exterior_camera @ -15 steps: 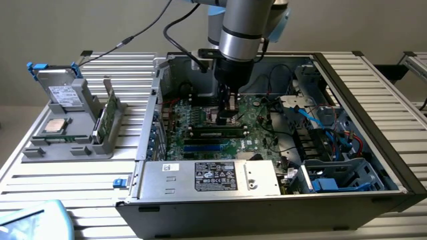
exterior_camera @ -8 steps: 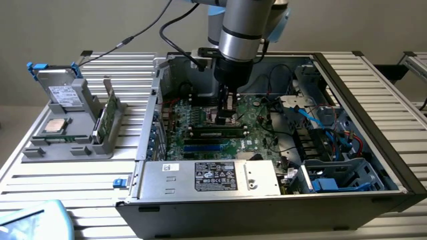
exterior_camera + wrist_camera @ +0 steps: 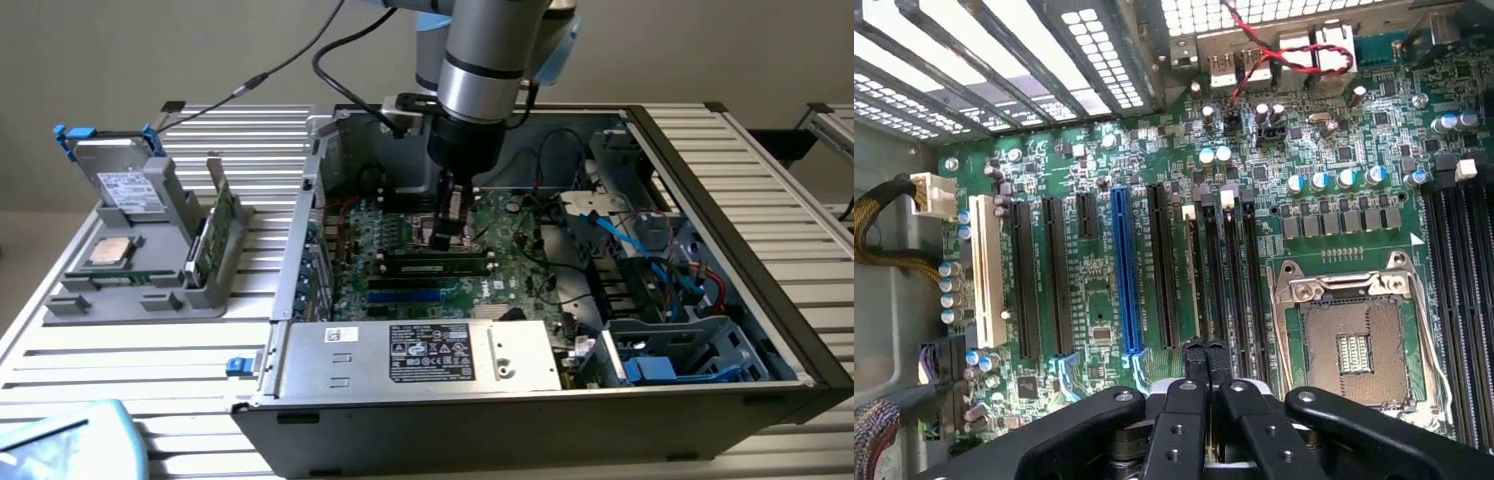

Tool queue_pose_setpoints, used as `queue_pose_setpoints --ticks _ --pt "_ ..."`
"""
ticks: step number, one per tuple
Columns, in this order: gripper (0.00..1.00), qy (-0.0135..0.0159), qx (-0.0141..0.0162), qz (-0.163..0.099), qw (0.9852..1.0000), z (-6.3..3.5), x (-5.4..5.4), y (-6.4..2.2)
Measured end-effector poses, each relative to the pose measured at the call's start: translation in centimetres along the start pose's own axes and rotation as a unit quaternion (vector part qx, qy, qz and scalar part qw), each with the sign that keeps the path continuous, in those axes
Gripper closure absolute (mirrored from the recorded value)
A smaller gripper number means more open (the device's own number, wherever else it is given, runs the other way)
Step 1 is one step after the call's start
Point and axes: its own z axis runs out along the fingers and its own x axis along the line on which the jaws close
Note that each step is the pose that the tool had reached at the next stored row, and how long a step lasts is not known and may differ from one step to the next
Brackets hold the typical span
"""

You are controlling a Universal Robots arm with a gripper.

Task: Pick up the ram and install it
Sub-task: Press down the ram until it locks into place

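While the ram [image 3: 430,267] sits in its slot, partly hidden, the end effector [image 3: 1205,352] hovers above, fingers pressed together.

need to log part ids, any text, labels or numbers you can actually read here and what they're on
None can be read.
Power supply label: black panel with white print and marks, too small.
White sticker beside it: blurred.
Drive label in the grey rack: illegible.
Motherboard silkscreen: too fine.

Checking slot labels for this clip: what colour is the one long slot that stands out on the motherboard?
Blue slot, clearest in the wrist view.
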Motion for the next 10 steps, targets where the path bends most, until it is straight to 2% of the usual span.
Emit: queue_pose_setpoints --ticks 4,10 --pt "0.9 0.0011 -0.0007 0.022 0.9998 0.13 -0.02 -0.02" --pt "0.9 -0.0013 -0.0023 0.058 0.9983 0.47 -0.06 -0.06"
